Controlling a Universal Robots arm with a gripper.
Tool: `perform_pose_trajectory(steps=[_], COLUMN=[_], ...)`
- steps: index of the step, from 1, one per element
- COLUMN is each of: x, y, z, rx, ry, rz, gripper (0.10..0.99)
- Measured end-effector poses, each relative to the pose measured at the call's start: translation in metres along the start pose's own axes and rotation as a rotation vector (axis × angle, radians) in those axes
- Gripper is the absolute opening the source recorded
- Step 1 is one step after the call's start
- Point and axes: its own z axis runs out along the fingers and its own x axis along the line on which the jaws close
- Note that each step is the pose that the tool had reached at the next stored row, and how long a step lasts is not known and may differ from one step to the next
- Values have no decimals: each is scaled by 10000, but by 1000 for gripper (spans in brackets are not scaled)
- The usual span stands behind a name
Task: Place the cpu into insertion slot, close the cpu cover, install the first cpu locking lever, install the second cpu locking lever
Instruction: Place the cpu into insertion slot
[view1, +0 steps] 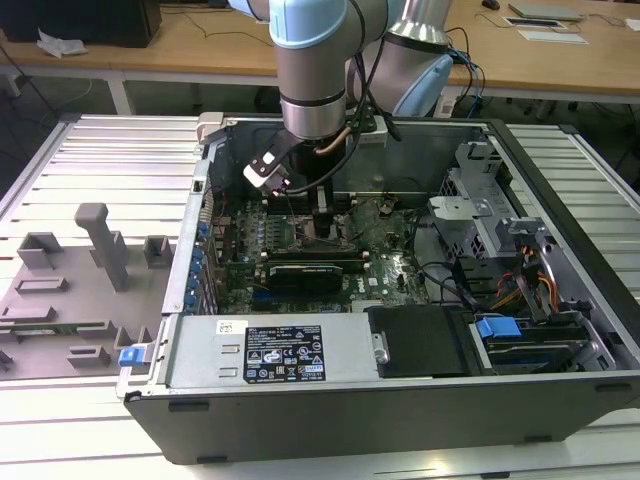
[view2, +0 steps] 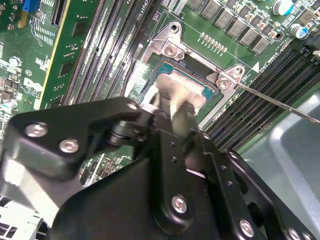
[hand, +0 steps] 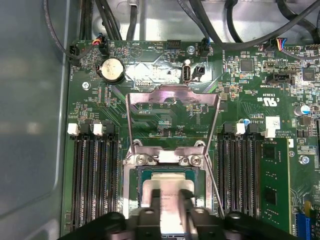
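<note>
The gripper (hand: 170, 200) is part open just over the cpu in the slot (hand: 135, 192), with the cover (hand: 172, 95) standing open.

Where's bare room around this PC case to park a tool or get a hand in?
Free: slatted table at the exterior view's left, past the grey tray. Crowded: the socket, with pincer over the chip, memory slots both sides.
</note>
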Motion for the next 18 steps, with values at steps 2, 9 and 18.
perform_pose_trajectory(steps=[2,9,18], x=[0,-2,-5], y=[0,9,33], z=[0,1,-191], rx=[0,226,225], ry=[0,139,141], rz=[1,15,14], gripper=[169,106,106])
